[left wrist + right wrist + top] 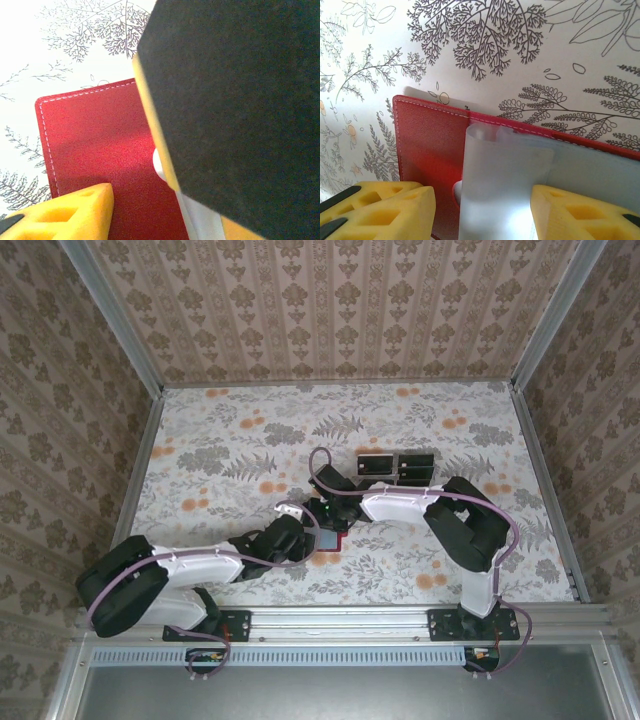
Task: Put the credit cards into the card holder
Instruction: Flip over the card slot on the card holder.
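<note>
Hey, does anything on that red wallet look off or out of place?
Yes. A frosted translucent plastic sheet on the flat red folding wallet, sitting inside the right gripper, has its far edge curled up into a roll instead of lying flat against the wallet.

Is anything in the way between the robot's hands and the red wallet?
Nothing visible is. The right gripper straddles a clear flap lying over the red wallet. The left gripper is at the wallet too, where a black surface covers part of it.
</note>
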Robot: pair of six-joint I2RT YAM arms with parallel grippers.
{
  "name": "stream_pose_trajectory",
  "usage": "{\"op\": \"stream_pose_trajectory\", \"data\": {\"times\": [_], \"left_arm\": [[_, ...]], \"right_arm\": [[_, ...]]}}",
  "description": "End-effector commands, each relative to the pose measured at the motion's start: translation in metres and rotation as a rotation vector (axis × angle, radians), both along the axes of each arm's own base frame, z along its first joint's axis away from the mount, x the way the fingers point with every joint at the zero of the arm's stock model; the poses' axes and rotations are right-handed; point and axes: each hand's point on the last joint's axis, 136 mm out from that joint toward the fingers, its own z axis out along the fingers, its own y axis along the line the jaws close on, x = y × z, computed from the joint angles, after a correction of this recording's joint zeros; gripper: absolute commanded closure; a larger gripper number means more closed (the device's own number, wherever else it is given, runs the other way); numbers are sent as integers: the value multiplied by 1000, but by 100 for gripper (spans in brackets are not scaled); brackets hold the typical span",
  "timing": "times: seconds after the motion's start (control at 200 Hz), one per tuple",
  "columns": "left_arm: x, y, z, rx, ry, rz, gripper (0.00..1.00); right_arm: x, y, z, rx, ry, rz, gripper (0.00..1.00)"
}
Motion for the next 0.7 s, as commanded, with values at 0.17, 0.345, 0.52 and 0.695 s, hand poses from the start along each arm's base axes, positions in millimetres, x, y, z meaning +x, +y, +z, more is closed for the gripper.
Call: {"op": "stream_pose_trajectory", "data": {"times": [0.17, 0.345, 0.52, 0.695], "left_arm": [[-1, 7, -7, 18, 3, 35, 43], [-1, 8, -8, 17, 4, 37, 44], [-1, 7, -8, 13, 4, 36, 44], [-1, 7, -8, 12, 4, 37, 44]], "right_arm": [[1, -21, 25, 30, -39, -46, 43], [0, -25, 19, 22, -29, -48, 43], [0, -21, 11, 29, -15, -42, 43], [2, -19, 6, 25, -6, -40, 43]]}}
